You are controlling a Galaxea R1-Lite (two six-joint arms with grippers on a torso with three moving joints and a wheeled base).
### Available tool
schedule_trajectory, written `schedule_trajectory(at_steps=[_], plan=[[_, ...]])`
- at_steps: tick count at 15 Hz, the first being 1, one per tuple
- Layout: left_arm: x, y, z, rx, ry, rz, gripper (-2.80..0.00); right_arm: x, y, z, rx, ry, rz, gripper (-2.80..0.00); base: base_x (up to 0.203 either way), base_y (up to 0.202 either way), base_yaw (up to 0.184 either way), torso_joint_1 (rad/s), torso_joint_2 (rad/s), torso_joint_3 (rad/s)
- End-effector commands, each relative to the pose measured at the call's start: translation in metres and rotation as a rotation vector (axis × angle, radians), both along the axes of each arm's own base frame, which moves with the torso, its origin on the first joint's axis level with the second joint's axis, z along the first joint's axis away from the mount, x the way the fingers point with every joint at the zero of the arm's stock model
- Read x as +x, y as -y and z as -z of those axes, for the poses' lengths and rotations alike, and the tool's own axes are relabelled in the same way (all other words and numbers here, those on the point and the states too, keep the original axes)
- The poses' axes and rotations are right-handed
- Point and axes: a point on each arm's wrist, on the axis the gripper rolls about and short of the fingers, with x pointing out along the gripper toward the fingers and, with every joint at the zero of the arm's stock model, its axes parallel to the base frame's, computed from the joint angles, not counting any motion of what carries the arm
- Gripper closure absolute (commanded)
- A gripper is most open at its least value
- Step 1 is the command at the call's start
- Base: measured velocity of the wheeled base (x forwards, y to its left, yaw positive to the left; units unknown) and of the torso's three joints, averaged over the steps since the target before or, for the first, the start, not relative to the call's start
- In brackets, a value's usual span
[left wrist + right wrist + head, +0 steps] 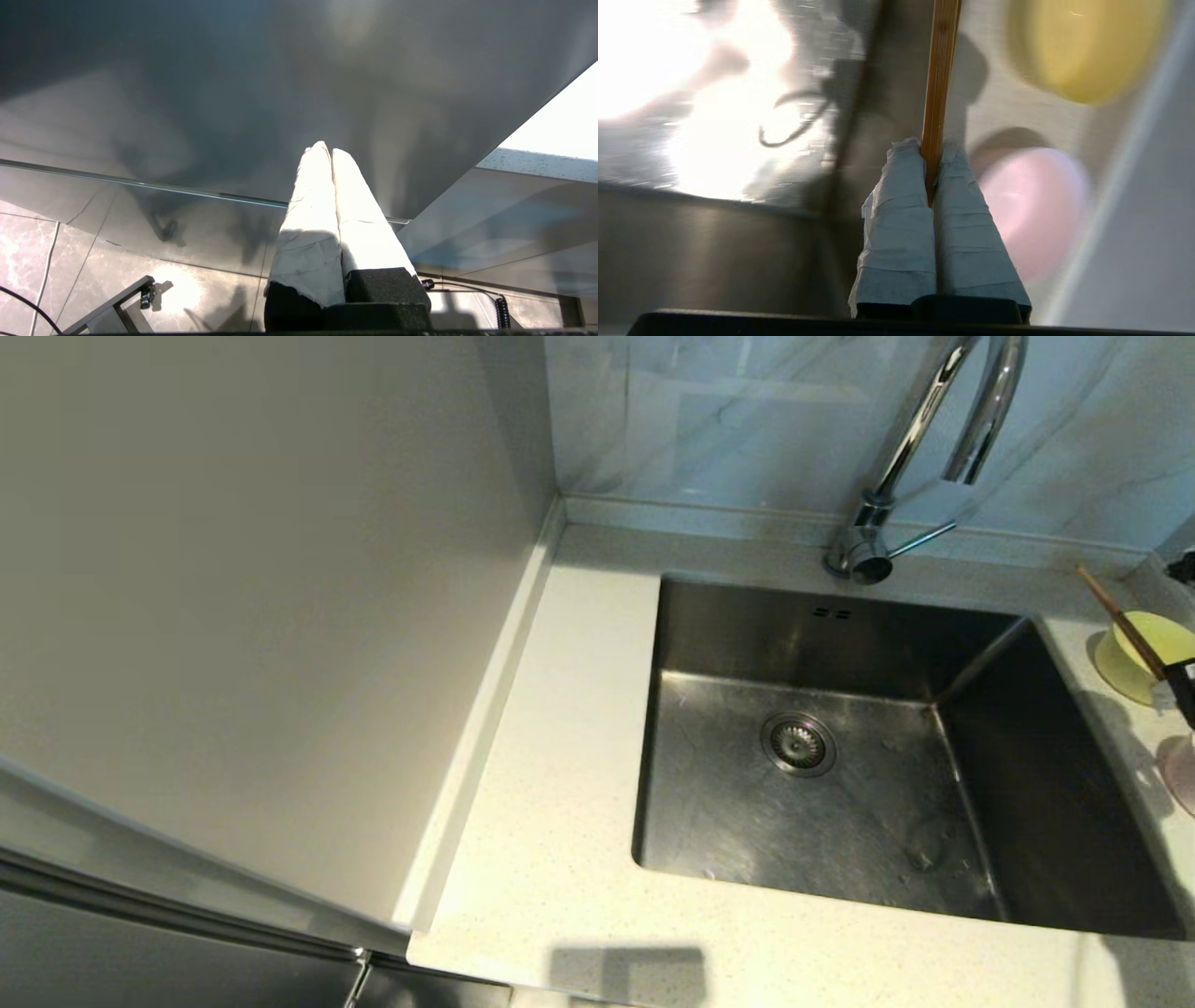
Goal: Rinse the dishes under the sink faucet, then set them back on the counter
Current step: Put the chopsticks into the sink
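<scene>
The brown chopsticks (1120, 621) slant up over the yellow-green bowl (1153, 653) at the far right of the counter (560, 756). My right gripper (1178, 683) is shut on their lower end, at the edge of the head view. The right wrist view shows the chopsticks (942, 70) pinched between the taped fingers (901, 196) of the gripper (931, 154), the yellow-green bowl (1083, 46) beyond and the pink bowl (1031, 205) beside them. The pink bowl (1181, 775) stands nearer me. The sink (840, 803) holds nothing; the faucet (920, 429) arches over its back. My left gripper (327, 150) is parked low, shut and empty.
A plain grey-beige wall panel (233, 569) rises along the counter's left side behind a low rim (485, 728). The faucet's thin lever (920, 539) points right. The strainer drain (798, 744) sits in the basin floor. Marble backsplash (728, 420) closes the back.
</scene>
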Motion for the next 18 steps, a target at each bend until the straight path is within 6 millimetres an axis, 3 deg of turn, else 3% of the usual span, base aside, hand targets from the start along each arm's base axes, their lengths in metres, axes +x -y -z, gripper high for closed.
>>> schedule_trajectory(at_steps=[1,4,10,18], plan=[[0.000,0.000,0.000,-0.001,0.003,0.000,0.00,-0.004,-0.024,0.007,0.047,-0.014,-0.044,0.00,0.000,0.000,0.000,0.000,0.00,0.000],[0.000,0.000,0.000,-0.001,0.003,0.000,0.00,0.018,-0.030,0.041,0.107,-0.086,-0.022,0.00,0.000,0.000,0.000,0.000,0.00,0.000],[0.000,0.000,0.000,-0.001,0.003,0.000,0.00,0.071,-0.033,0.121,-0.030,0.033,0.078,0.00,0.000,0.000,0.000,0.000,0.00,0.000],[0.000,0.000,0.000,-0.001,0.003,0.000,0.00,0.100,-0.048,0.191,-0.077,-0.050,0.089,0.00,0.000,0.000,0.000,0.000,0.00,0.000]])
